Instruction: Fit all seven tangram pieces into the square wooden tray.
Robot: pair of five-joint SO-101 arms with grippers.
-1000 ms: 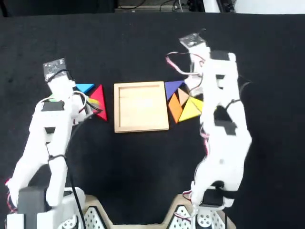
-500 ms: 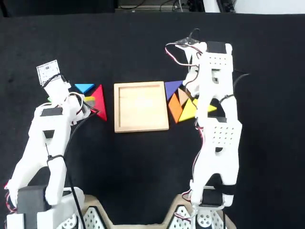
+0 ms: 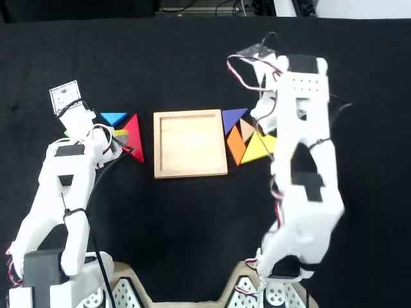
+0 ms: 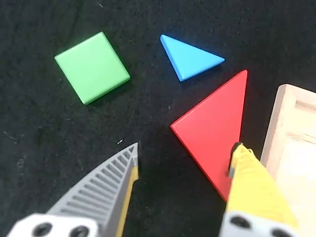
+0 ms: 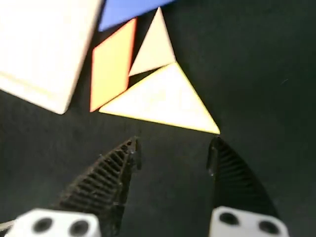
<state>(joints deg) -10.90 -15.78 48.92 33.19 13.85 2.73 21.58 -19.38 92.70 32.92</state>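
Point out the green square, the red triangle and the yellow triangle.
green square point(image 4: 92, 67): left wrist view, centre of face.
red triangle point(image 4: 211, 124): left wrist view, middle of face.
yellow triangle point(image 5: 163, 102): right wrist view, middle of face.

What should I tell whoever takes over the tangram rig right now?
Left gripper: open, over the red triangle. Right gripper: open, over the yellow triangle.
Left of the wooden tray: green square, blue triangle, red triangle. Right of it: violet piece, orange parallelogram, tan triangle, yellow triangle.
Done: nothing; no piece is in the tray.
Left: all seven pieces to fit.
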